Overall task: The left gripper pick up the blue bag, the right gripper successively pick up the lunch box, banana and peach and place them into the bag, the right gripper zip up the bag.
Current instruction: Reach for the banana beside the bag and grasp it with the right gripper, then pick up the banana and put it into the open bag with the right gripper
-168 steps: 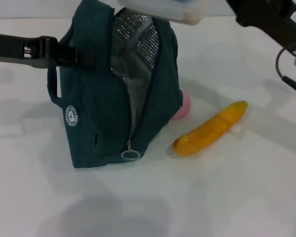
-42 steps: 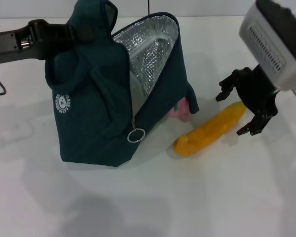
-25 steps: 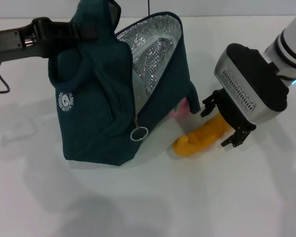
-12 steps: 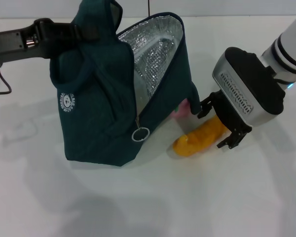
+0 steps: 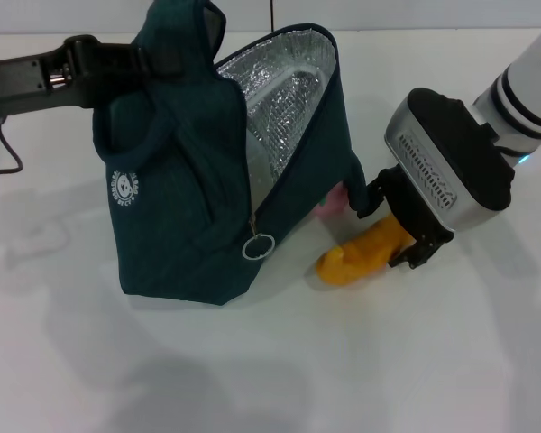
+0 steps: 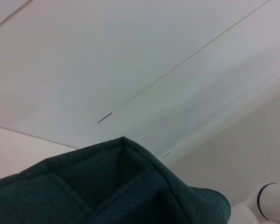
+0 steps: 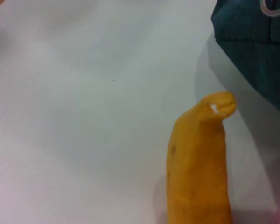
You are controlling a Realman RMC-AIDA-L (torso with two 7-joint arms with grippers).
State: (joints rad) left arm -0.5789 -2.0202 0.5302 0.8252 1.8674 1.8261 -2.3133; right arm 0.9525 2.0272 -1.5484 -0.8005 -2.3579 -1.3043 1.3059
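Your head camera looks down over the table; wrist cameras sit close, sharing the blue bag (image 5: 189,207) with it.

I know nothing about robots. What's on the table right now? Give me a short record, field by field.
bag: the blue bag stands open on the table, silver lining showing
left gripper: left gripper holds the bag up by its top
right gripper: right gripper is down over the banana, jaws either side of it
banana: banana lies on the table beside the bag
peach: peach sits mostly hidden behind the bag
lunch box: not seen on the table
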